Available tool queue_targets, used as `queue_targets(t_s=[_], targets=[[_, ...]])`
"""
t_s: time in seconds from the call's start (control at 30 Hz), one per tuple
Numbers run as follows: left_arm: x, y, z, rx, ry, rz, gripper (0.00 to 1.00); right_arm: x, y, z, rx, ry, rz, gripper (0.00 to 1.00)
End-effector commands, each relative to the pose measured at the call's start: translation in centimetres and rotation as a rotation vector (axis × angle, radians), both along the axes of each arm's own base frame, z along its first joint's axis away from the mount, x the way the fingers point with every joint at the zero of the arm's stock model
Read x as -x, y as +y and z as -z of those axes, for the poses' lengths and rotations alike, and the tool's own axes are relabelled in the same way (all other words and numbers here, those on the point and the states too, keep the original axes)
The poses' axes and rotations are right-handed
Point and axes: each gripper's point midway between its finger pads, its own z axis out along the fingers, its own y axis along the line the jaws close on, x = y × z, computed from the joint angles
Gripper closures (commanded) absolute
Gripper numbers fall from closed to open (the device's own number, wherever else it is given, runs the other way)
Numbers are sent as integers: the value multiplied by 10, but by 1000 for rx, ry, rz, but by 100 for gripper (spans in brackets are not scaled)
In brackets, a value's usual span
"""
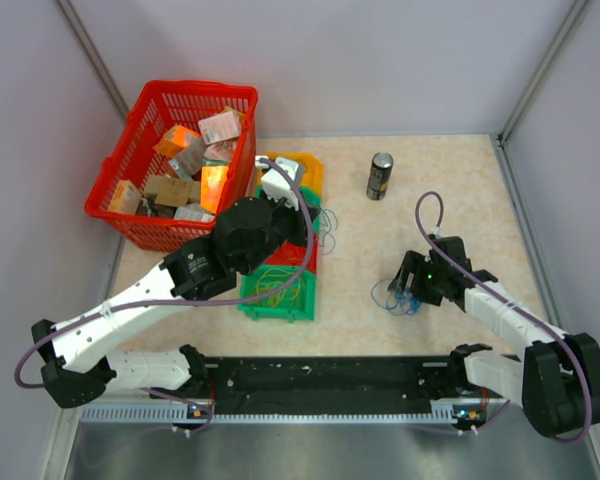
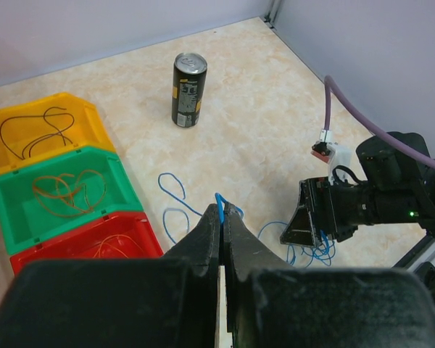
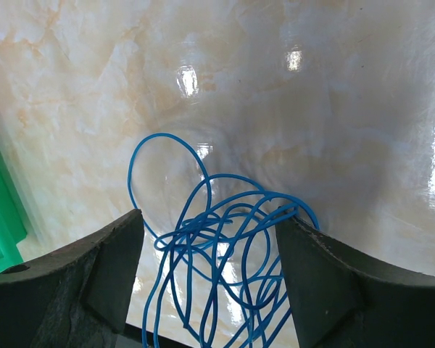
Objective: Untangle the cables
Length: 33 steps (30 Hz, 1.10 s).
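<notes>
Left gripper [image 2: 222, 214] clenched on a strand of the blue cables [image 2: 175, 201], just right of the bins [image 2: 123, 190]. Right gripper [image 3: 209, 221] spread open, gripping nothing, fingers straddling the rest of the blue tangle on the table [image 1: 360, 240], right side, nearer than the can [image 1: 380, 175]. Orange cables [image 2: 61, 187] sit in the bins.
</notes>
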Motion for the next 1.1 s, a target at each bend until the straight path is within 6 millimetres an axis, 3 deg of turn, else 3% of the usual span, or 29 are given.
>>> queue_targets(t_s=[0.0, 0.4, 0.5, 0.67, 0.87, 0.93, 1.07], targets=[[0, 2, -19, 58, -16, -6, 100, -4, -1, 1, 21, -13, -11, 27], [6, -10, -21, 68, -29, 64, 100, -7, -3, -3, 29, -25, 0, 27], [3, -7, -22, 69, -38, 50, 100, -13, -13, -9, 79, -43, 48, 21], [-7, 8, -14, 17, -49, -36, 100, -30, -36, -43, 192, -136, 121, 14], [-8, 42, -29, 29, -125, -135, 100, -59, -68, -114, 340, -314, 216, 12], [-6, 56, -38, 56, -162, -163, 100, -67, -55, -133, 289, -373, 174, 12], [-2, 72, -42, 77, -195, -193, 100, -80, 4, -149, 69, -447, -15, 12]])
